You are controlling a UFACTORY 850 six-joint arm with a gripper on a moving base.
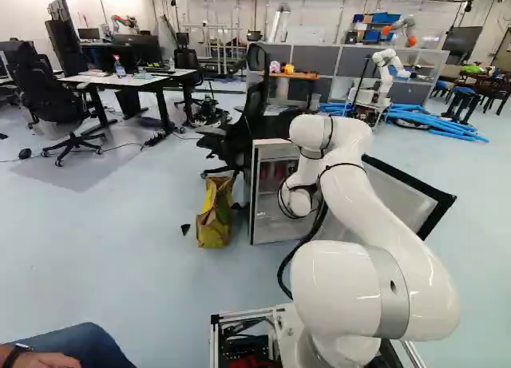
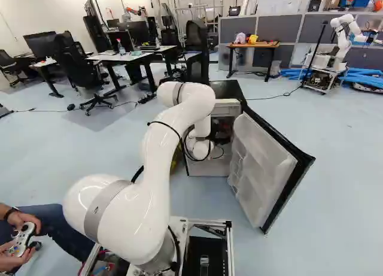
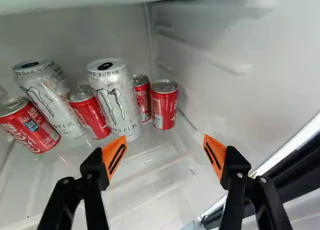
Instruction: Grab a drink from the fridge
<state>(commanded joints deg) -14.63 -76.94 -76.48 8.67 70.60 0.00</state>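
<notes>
Basically staged for the grab, with no drink in the claw

Done, going by the pictures: got the fridge [image 1: 253, 196] open, with the door [image 2: 260, 168] swung wide and the white arm [image 2: 158, 150] reaching to the opening. Got the gripper [image 3: 164, 151] pointed at the shelf [image 3: 150, 172], fingers spread well apart. Gripping nothing, not touching any can.

Drinks: a row toward the back of the shelf, ahead of the gripper. Roughly in line with the gap, near the inner wall [image 3: 210, 93]: a short red can [image 3: 164, 108]. Just beside and a bit farther back: a slim-looking red can [image 3: 142, 98]. Next along, a tall silver can [image 3: 115, 103], then another red can [image 3: 90, 113], a second tall silver can [image 3: 47, 103] and an end red can [image 3: 30, 125].

Left to do: pick a can, ease deeper, straddle it, close, check the hold, lift clear, back out past the door. Would call the approach mostly done, the grab itself not begun.

Would try the short red can first; least sideways correction, by the look of it. Mind the close wall on one side and the neighbouring cans on the other; could bump either with the fingers this wide. Expect smooth metal, so square up before squeezing.
</notes>
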